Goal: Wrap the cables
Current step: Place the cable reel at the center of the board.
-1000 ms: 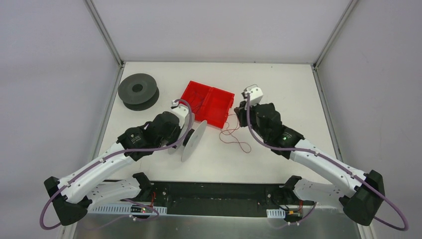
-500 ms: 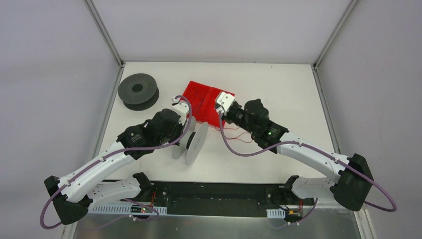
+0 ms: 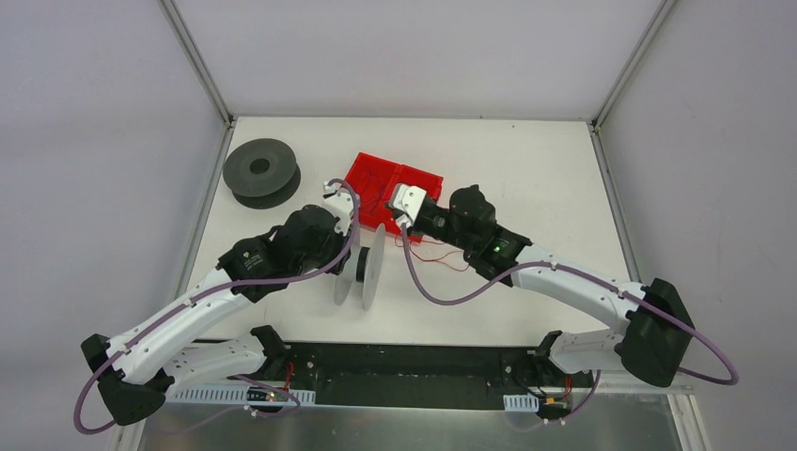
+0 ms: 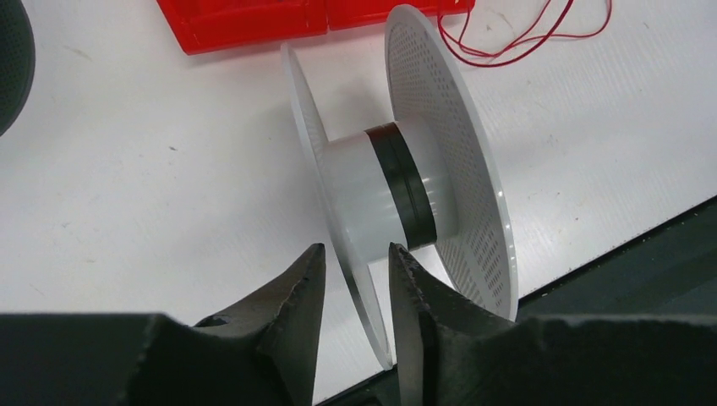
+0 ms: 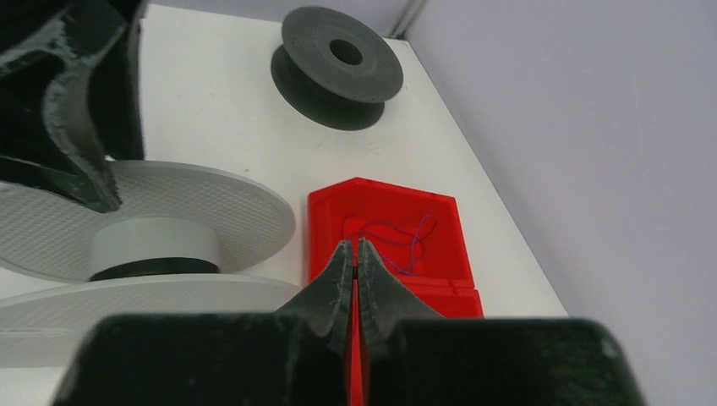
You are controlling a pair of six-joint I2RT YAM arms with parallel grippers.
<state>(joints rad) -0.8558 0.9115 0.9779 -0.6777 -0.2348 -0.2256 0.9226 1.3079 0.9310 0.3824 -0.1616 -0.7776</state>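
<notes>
L wrist view only: your left gripper (image 4: 355,272) has its fingers parted, one each side of the near flange of the white see-through plastic spool (image 4: 406,169). The spool stands on edge, close to the table's front edge. Right gripper (image 5: 355,258) is pressed together; whether it pinches sth., I cannot tell. Thin red curly cables (image 3: 449,256) lie loose beside the spool, near the red plastic tray (image 3: 425,180). R wrist view shows a darker cable (image 5: 397,241) inside the tray. Bare white tabletop (image 3: 536,169) lies right of the tray. Black spool (image 3: 261,171) is far left.
</notes>
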